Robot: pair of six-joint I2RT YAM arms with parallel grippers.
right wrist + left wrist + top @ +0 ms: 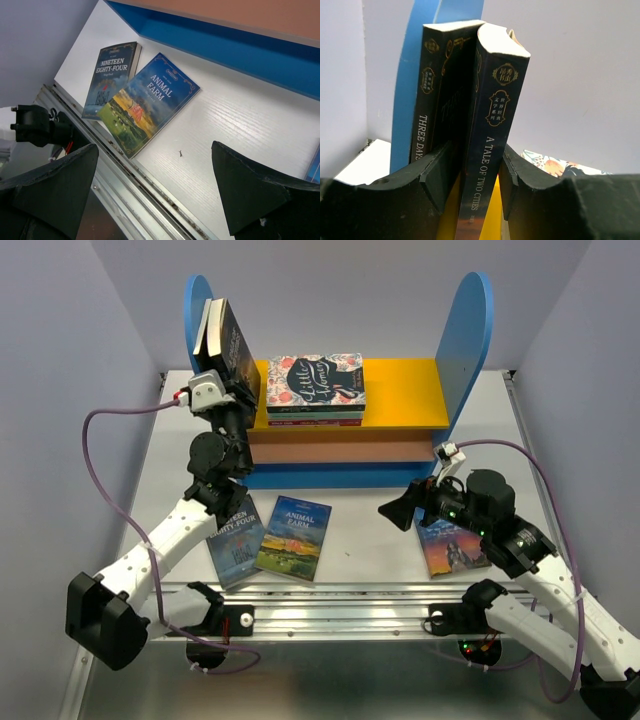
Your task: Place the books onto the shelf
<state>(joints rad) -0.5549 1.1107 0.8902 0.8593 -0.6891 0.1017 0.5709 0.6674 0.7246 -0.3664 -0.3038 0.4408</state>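
- The shelf (pixel 465 330) stands at the back of the counter (pixel 365 540), its blue base toward the arms.
- Two dark blue paperbacks stand upright on the yellow upper board (pixel 400 390) at its left end. Three Days to See (pixel 426 95) is against the left blue side panel (pixel 407 100), and A Tale of Two Cities (pixel 495 145) leans on it from the right.
- The left hand (pixel 476 165) is up at that end of the shelf. Its fingers (pixel 432 177) straddle A Tale of Two Cities, and the jaws are parted. A sliver of yellow board shows between each finger and the book, so it is not clamped.
- Little Women (pixel 315 378) lies flat on the middle of the yellow board, on top of a short stack of other flat books (pixel 315 418).
- Nineteen Eighty-Four (pixel 110 75) and Animal Farm (pixel 147 100) lie face up on the counter in front of the shelf's left half, with Animal Farm's edge lapping over its neighbour.
- A third paperback (pixel 452 548) with a landscape cover lies flat in front of the shelf's right end; its title is too small to read.
- The right hand (pixel 155 147) hovers just beside that book, well above the counter, jaws spread wide and holding nothing.
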